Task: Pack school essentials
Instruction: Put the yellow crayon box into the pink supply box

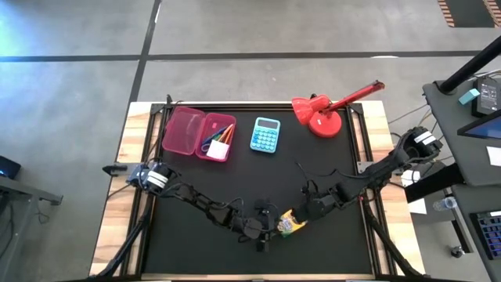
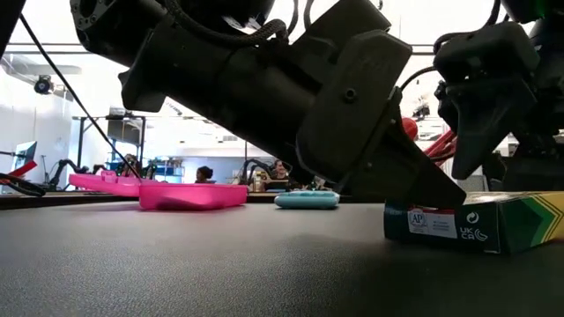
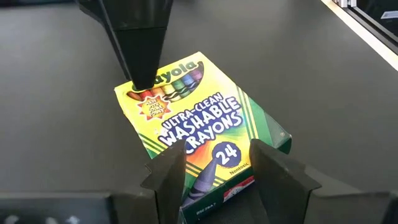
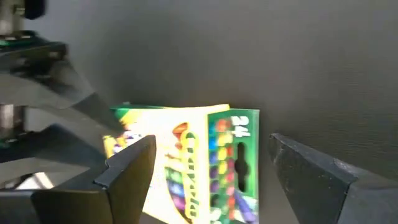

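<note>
Crayon box: I saw the yellow-green cardboard crayon box [image 1: 292,224] lying flat on the black surface [image 1: 235,184], near its front edge, between the two arms.
Left gripper [image 3: 212,171]: I had its fingers spread apart, one on either side of the box's near end; I could not tell whether they touched it.
Right gripper [image 4: 208,158]: its fingers were also spread wide, astride the opposite end of the same box, not clamped on it. In the left wrist view one dark right finger [image 3: 140,43] hung over the box's far end.
Pencil case: the pink plastic pencil case [image 1: 197,133] lay open at the back left of the surface, with orange pencils [image 1: 225,135] and other small stationery in its right half.
Calculator: the light-blue calculator [image 1: 265,135] sat just beside the case, to its right.
Lamp: the red desk lamp [image 1: 325,110] stood at the back right, its arm tilted toward the corner.
Room: in the low view I could make out people seated well behind the surface.
</note>
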Tool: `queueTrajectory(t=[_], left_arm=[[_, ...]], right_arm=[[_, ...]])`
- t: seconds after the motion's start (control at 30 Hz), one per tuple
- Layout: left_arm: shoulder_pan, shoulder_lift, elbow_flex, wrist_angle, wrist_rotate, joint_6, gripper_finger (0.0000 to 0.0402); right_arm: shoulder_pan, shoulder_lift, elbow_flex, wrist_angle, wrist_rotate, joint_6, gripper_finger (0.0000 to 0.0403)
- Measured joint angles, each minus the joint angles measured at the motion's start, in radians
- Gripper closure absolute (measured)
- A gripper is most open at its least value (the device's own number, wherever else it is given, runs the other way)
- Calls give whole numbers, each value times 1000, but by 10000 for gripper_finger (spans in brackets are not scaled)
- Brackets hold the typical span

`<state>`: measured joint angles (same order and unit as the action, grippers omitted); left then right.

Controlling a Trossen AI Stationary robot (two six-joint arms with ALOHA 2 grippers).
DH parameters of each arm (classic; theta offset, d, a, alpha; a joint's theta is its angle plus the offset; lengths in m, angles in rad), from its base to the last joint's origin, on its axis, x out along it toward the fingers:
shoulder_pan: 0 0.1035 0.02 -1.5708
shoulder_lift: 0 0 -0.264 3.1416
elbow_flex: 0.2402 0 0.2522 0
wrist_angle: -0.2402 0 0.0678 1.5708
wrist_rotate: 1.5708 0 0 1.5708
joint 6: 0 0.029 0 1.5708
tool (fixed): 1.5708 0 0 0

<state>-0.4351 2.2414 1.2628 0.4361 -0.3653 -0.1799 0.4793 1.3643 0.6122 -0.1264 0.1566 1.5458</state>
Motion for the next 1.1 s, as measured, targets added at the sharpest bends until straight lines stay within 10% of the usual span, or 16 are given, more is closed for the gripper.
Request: queueTrajectory(t=[1.1], left_arm=[[-1, 0, -41, 1, -36, 0, 238]], right_arm=[[0, 4, -110, 250, -33, -12, 101]])
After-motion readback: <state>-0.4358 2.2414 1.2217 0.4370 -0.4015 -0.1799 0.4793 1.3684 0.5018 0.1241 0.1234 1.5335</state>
